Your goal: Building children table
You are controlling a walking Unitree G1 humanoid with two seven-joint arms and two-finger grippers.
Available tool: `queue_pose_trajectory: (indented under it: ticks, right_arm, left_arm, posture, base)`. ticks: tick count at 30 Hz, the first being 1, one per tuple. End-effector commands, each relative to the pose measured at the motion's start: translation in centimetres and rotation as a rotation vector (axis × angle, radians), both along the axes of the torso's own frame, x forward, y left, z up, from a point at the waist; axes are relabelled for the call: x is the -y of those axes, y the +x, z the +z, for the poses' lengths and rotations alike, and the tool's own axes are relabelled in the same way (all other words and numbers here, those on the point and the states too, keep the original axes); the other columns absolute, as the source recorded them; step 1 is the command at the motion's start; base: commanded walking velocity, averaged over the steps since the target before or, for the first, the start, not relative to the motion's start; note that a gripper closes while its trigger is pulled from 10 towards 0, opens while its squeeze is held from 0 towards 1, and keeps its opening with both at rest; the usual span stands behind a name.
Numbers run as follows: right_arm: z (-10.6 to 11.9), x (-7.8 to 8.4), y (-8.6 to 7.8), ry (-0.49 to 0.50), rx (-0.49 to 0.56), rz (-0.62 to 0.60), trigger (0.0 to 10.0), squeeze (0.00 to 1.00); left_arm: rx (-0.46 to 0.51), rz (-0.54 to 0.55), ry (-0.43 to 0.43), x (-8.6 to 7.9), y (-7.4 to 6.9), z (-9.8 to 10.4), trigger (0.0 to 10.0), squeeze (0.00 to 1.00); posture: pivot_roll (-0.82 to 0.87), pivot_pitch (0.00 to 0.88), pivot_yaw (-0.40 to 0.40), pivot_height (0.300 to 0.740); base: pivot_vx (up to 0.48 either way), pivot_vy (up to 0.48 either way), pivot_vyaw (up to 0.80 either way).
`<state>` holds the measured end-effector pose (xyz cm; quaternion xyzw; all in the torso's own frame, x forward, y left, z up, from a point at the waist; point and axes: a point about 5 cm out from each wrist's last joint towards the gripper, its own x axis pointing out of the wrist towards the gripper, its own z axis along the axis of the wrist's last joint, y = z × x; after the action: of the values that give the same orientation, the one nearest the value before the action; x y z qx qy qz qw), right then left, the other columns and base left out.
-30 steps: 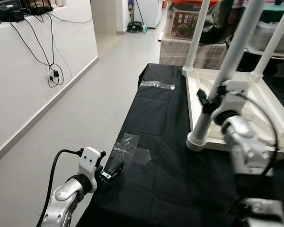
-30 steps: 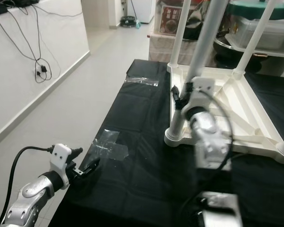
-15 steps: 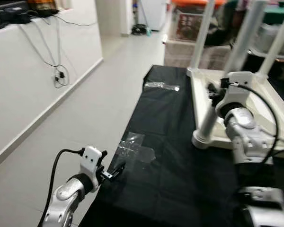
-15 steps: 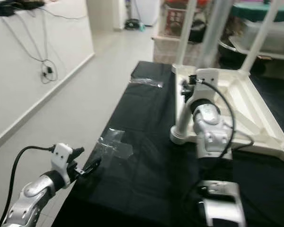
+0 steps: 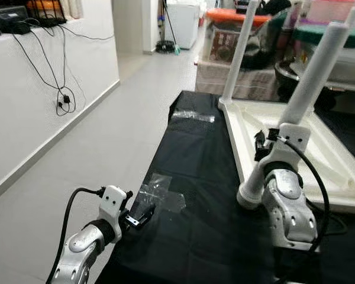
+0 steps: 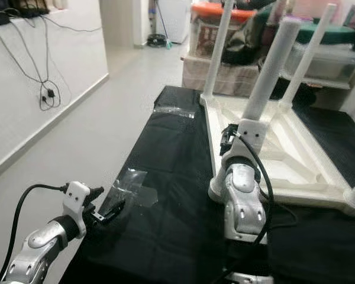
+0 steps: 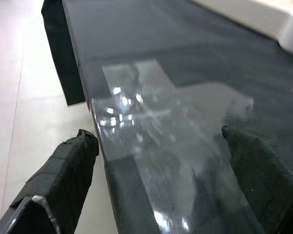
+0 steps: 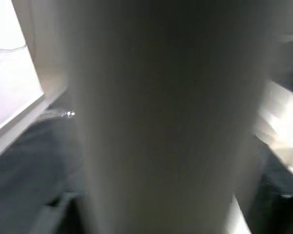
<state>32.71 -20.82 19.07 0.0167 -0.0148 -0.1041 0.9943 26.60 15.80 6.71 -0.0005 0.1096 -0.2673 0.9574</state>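
A white children's table (image 5: 233,136) lies upside down on a black cloth (image 5: 201,177), its round white legs pointing up. My right gripper (image 5: 261,147) is open around the nearest leg (image 5: 310,83), a little above its base; in the right wrist view that leg (image 8: 171,117) stands close between the fingers. My left gripper (image 5: 141,214) hovers open at the cloth's front left edge. Its two fingers (image 7: 63,170) are spread wide before strips of clear tape that lie flat on the cloth.
Another strip of clear tape lies further back on the cloth. To the left are bare floor (image 5: 106,136) and a white wall with hanging cables (image 5: 64,94). Boxes and bins (image 5: 225,41) stand behind the table.
The camera has shifted and tilted between frames. My right gripper moves open along the same leg, and my left gripper stays open by the clear tape.
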Motion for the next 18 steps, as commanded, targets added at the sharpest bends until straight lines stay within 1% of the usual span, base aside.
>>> queue_pose_trajectory:
  ticks: [1,2,3,5,6,7,9,10,11,12,13,14,15,16,17,18]
  right_arm:
    - [2.5,0.0,1.0,0.012,0.087,0.134,10.0,0.00]
    - [3.6,0.2,1.2,0.006,0.120,0.228,10.0,0.00]
    - [3.6,0.2,1.2,0.006,0.120,0.228,10.0,0.00]
    - [5.0,0.2,1.0,-0.053,0.168,0.435,10.0,0.00]
    - [5.0,0.2,1.0,-0.053,0.168,0.435,10.0,0.00]
    - [4.9,0.2,1.0,-0.074,0.160,0.516,10.0,0.00]
    - [4.9,0.2,1.0,-0.074,0.160,0.516,10.0,0.00]
    - [3.8,1.0,1.5,-0.120,0.108,0.537,10.0,0.00]
    - [3.8,1.0,1.5,-0.120,0.108,0.537,10.0,0.00]
    - [2.6,1.8,2.0,-0.127,0.058,0.534,10.0,0.00]
    - [2.6,1.8,2.0,-0.127,0.058,0.534,10.0,0.00]
    - [1.6,2.2,2.4,-0.130,0.020,0.540,8.5,0.00]
    - [0.6,2.4,2.5,-0.159,-0.014,0.542,0.7,0.00]
    - [-0.2,2.2,2.3,-0.172,-0.038,0.568,0.0,0.00]
    - [-0.2,2.2,2.3,-0.172,-0.038,0.568,0.0,0.00]
    - [-0.8,2.0,2.1,-0.184,-0.050,0.592,0.0,0.00]
  left_arm:
    - [-0.003,0.006,0.000,0.0,0.0,-0.2,10.0,0.00]
    - [-0.003,0.007,-0.001,0.0,0.0,-0.2,10.0,0.00]
    - [-0.003,0.007,-0.001,0.0,0.0,-0.2,10.0,0.00]
    - [-0.007,0.006,-0.003,0.1,-0.1,-0.3,10.0,0.00]
    - [-0.007,0.006,-0.003,0.1,-0.1,-0.3,10.0,0.00]
    - [-0.008,0.005,-0.003,0.1,-0.1,-0.3,10.0,0.00]
    - [-0.008,0.005,-0.003,0.1,-0.1,-0.3,10.0,0.00]
    - [-0.006,0.004,-0.003,0.1,-0.1,-0.3,10.0,0.00]
    - [-0.006,0.004,-0.003,0.1,-0.1,-0.3,10.0,0.00]
    - [-0.002,0.005,-0.002,0.2,0.0,-0.2,10.0,0.00]
    - [-0.002,0.005,-0.002,0.2,0.0,-0.2,10.0,0.00]
    - [0.002,0.005,-0.001,0.1,0.1,-0.1,10.0,0.00]
    - [0.003,0.007,0.001,0.0,0.1,-0.1,10.0,0.00]
    - [0.003,0.008,0.003,-0.1,0.0,-0.1,10.0,0.00]
    - [0.003,0.008,0.003,-0.1,0.0,-0.1,10.0,0.00]
    - [0.001,0.009,0.005,-0.2,-0.1,-0.1,10.0,0.00]
  posture:
    - [0.03,0.000,-0.045,0.740]
    - [0.02,0.000,-0.042,0.740]
    - [0.02,0.000,-0.042,0.740]
    - [0.02,0.000,-0.044,0.740]
    - [0.02,0.000,-0.044,0.740]
    - [0.02,0.000,-0.044,0.740]
    - [0.02,0.000,-0.044,0.740]
    - [0.03,0.000,-0.049,0.740]
    - [0.03,0.000,-0.049,0.740]
    - [0.05,0.000,-0.060,0.740]
    - [0.05,0.000,-0.060,0.740]
    - [0.05,0.000,-0.059,0.740]
    - [0.05,0.000,-0.059,0.740]
    - [0.06,0.000,-0.059,0.740]
    - [0.06,0.000,-0.059,0.740]
    - [0.06,0.000,-0.058,0.740]
  base:
    - [0.000,0.000,0.00]
    - [0.000,0.000,0.00]
    - [0.000,0.000,0.00]
    - [0.000,0.000,0.00]
    - [0.000,0.000,0.00]
    - [0.000,0.000,0.00]
    - [0.000,0.000,0.00]
    - [0.000,0.000,0.00]
    - [0.000,0.000,0.00]
    - [0.000,0.000,0.00]
    - [0.000,0.000,0.00]
    - [0.000,0.000,0.00]
    - [0.000,0.000,0.00]
    - [0.000,0.000,0.00]
    - [0.000,0.000,0.00]
    - [0.000,0.000,0.00]
